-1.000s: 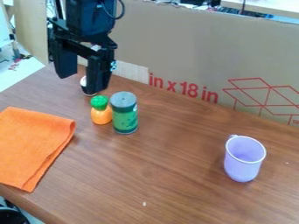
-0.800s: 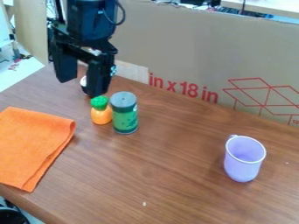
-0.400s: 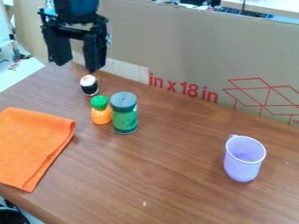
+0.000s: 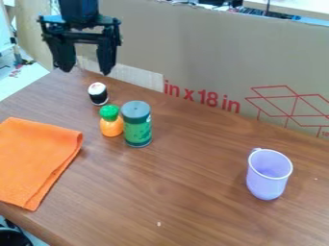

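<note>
Spread tool (image 4: pixel 86 72) — near black-and-white cylinder (image 4: pixel 98 94)

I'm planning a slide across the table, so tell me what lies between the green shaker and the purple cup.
Between the shaker and the cup the camera view shows only bare wooden table.

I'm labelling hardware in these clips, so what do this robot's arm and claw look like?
The arm is black and blocky where it enters at the top. The claw is black too: a wide crossbar carries two thick, flat-sided fingers that narrow toward their tips.
</note>
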`<state>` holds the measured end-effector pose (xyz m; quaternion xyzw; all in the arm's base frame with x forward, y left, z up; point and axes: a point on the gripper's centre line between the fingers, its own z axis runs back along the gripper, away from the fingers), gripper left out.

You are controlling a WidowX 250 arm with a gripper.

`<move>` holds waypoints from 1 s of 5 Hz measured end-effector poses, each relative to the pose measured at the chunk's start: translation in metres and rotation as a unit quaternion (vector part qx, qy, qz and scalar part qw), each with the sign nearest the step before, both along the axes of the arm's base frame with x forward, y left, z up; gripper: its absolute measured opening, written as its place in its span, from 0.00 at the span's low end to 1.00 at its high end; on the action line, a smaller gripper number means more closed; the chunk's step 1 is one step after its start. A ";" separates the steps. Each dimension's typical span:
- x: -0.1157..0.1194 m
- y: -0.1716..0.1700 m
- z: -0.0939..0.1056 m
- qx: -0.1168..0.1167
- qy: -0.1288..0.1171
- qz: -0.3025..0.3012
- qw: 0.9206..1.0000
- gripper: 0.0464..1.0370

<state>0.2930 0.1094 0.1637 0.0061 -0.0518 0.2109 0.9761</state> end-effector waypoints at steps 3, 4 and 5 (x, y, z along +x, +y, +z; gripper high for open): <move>0.016 0.048 -0.030 -0.026 -0.042 0.172 0.984 0.96; 0.022 0.055 -0.045 -0.044 -0.041 0.205 0.977 0.96; 0.029 0.056 -0.060 -0.058 -0.036 0.232 0.970 0.96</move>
